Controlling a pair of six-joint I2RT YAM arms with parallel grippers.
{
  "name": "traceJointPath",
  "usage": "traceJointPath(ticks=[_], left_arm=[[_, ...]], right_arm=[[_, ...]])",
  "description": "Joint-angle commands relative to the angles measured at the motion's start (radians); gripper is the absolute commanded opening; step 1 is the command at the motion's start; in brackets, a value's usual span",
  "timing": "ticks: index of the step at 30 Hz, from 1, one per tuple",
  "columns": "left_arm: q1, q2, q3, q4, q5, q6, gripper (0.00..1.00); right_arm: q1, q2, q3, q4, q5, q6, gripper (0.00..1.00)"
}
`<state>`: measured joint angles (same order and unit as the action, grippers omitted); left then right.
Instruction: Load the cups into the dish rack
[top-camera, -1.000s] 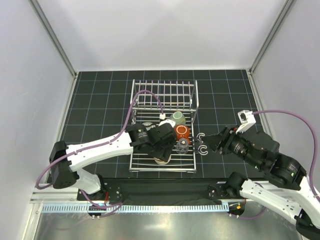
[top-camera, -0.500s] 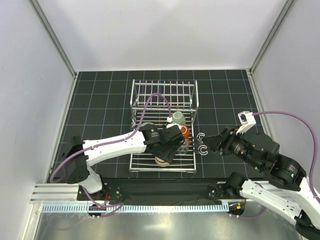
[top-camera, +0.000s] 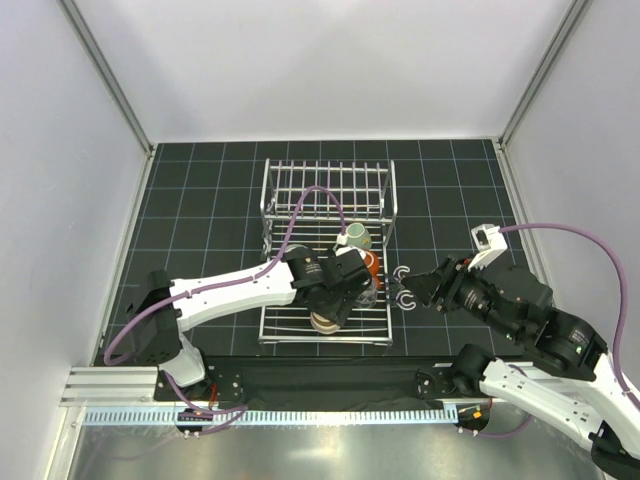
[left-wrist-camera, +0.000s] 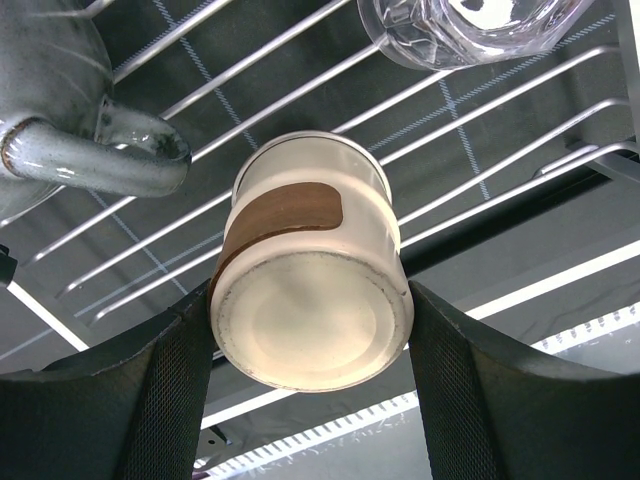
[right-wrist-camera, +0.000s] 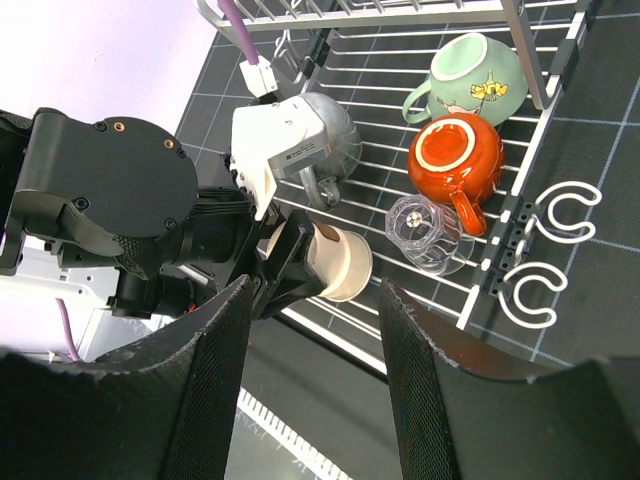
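The cream tumbler (left-wrist-camera: 310, 290) with a brown band is upside down between my left gripper's (left-wrist-camera: 310, 335) fingers, base toward the camera, just above the front rods of the silver wire dish rack (top-camera: 325, 190). The left gripper (top-camera: 330, 308) is shut on it. On the rack base sit the mint-green mug (right-wrist-camera: 480, 75), the orange-brown mug (right-wrist-camera: 455, 150), the clear glass (right-wrist-camera: 425, 230) and the grey-green mug (right-wrist-camera: 335, 135). My right gripper (top-camera: 420, 288) is open and empty, hovering right of the rack.
Two white C-shaped hooks (right-wrist-camera: 565, 210) hang on the rack's right side, close to the right gripper. The rack's upright barred section stands at the back. The left arm's purple cable (top-camera: 300, 205) arcs over the rack. White walls enclose the black gridded mat (top-camera: 200, 200).
My left arm has reached further right over the rack's front, carrying the cream tumbler. The right gripper has shifted slightly.
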<state>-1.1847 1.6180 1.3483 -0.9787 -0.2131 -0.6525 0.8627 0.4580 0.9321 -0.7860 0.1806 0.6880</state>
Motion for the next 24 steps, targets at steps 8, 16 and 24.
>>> traceJointPath(ticks=[8,16,24], left_arm=[[-0.006,-0.053,-0.008,0.054,-0.006,0.020,0.79],[-0.007,-0.095,-0.014,0.060,-0.014,0.008,0.82],[-0.006,-0.268,-0.063,0.098,-0.002,-0.013,0.84]], right_arm=[[0.006,0.008,-0.003,0.033,0.002,-0.007,0.56],[0.006,0.019,-0.004,0.034,-0.020,-0.007,0.56],[0.006,0.011,-0.009,0.011,-0.017,0.001,0.56]])
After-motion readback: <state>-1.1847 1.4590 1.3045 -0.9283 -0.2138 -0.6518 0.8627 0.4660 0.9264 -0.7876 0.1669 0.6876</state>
